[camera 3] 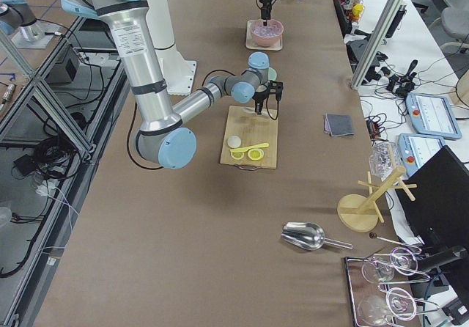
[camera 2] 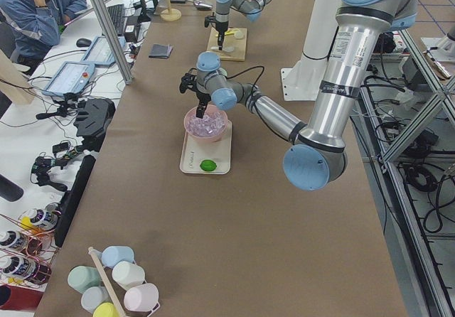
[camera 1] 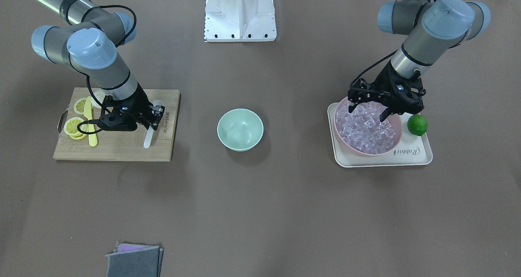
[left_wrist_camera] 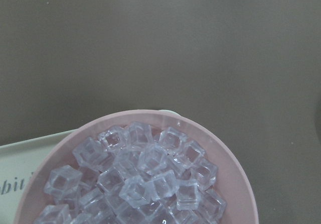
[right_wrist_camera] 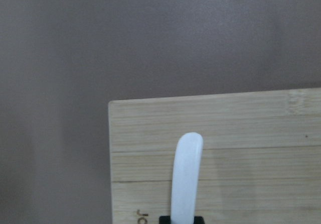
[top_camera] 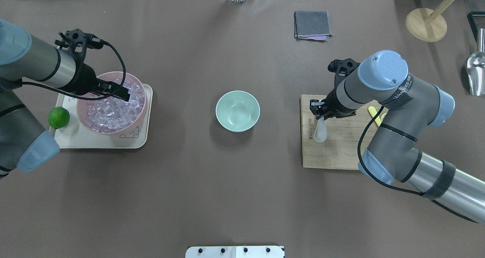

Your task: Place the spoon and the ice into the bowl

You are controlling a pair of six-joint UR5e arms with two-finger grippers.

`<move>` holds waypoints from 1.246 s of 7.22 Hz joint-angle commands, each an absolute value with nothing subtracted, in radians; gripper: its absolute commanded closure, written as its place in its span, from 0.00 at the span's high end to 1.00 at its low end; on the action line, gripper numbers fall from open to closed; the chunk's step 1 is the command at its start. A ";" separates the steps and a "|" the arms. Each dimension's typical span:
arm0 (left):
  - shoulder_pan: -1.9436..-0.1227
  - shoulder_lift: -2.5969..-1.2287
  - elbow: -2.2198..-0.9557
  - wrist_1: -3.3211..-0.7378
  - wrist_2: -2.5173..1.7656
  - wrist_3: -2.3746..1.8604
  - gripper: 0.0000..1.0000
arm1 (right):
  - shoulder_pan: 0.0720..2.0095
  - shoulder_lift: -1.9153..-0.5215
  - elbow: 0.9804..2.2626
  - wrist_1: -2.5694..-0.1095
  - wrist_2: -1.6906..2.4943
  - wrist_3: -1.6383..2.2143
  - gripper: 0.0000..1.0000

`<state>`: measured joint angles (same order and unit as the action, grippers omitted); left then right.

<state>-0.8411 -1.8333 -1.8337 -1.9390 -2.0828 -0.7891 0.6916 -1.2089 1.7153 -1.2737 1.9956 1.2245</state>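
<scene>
The white spoon [camera 1: 148, 138] lies along the wooden cutting board [camera 1: 122, 149], its scoop towards the robot. My right gripper [camera 1: 153, 121] is down over its middle and shut on it. In the right wrist view the handle [right_wrist_camera: 185, 179] sticks out from between the fingers. The mint-green bowl [camera 1: 240, 129] stands empty at the table's middle. The ice [camera 1: 366, 128] fills the pink bowl [camera 1: 366, 153]. My left gripper [camera 1: 368, 111] is open, its fingertips well above the ice at the bowl's far side. The left wrist view shows the ice cubes [left_wrist_camera: 145, 179] but no fingers.
The pink bowl sits on a cream tray [camera 1: 411, 158] with a lime [camera 1: 417, 125] beside it. Lemon slices [camera 1: 74, 126] and a yellow knife [camera 1: 91, 124] lie on the board. A grey cloth [camera 1: 134, 260] lies at the operators' edge. The white robot base [camera 1: 240, 12] stands opposite.
</scene>
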 commanded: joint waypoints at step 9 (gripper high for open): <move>-0.792 -1.761 -1.853 -1.931 -2.081 -1.024 0.87 | 0.712 -1.187 1.729 -1.276 1.999 1.253 0.00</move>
<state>-0.7965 -1.7652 -1.8510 -1.9312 -2.0648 -0.9339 0.7111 -1.1878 1.7302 -1.2763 1.9976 1.2532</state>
